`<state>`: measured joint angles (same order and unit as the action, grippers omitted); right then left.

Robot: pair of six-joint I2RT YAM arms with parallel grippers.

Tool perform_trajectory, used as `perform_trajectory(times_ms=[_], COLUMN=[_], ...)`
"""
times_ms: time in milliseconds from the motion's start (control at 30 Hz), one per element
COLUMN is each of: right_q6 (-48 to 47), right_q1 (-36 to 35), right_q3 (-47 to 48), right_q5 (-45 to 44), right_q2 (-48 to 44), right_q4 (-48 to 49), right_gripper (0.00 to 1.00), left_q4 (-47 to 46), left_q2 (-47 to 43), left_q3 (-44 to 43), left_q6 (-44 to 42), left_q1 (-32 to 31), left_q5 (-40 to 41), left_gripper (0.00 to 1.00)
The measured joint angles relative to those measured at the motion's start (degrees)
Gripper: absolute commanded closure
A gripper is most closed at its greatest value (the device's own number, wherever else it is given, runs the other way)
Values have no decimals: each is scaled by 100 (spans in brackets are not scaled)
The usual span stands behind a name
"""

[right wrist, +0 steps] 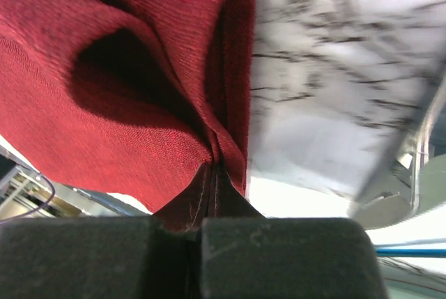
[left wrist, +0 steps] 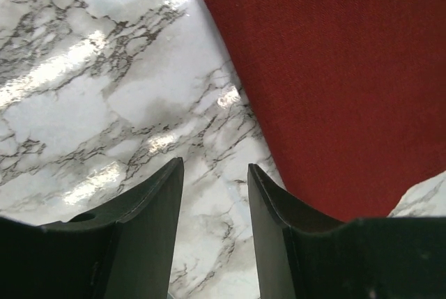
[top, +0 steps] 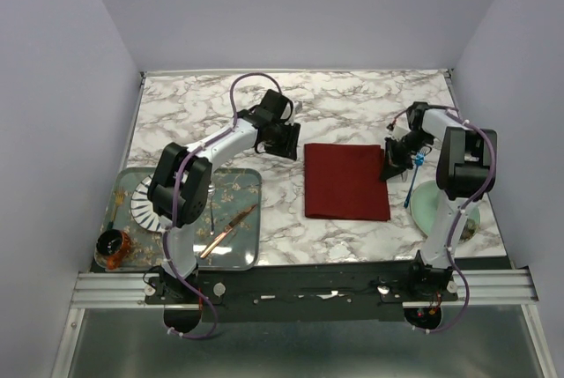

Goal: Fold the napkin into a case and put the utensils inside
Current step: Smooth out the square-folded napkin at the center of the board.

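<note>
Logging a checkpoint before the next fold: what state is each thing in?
napkin: folded, lying on table, right edge pinched up
right gripper: shut on napkin
left gripper: open, empty, near napkin's left edge
copper knife: lying in tray

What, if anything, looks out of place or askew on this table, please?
Only the napkin: its right edge is pinched in the right fingers and bunched up, while the rest lies flat. Nothing looks spilled.

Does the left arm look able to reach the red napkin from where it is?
Probably yes: its open fingers hover just beside the napkin's left edge, with only bare table between them.
</note>
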<state>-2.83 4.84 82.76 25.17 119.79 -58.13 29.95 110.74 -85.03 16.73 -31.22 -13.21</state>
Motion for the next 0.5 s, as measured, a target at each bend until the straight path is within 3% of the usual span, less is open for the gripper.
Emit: perform_trajectory(times_ms=[200,500], right_q6=[20,26], right_q1=[-367,-485], right_q3=[-240,-297], right_q5=[11,190], right_q2=[-142,-354], right_q4=[-4,-7], right_gripper=[99,99], left_q4=[33,52], left_q2=[0,0], left_q3=[116,118], left_q6=[-109,-109], left_q1=[210,634], left_q5=[-691,-907], left_gripper=[49,49])
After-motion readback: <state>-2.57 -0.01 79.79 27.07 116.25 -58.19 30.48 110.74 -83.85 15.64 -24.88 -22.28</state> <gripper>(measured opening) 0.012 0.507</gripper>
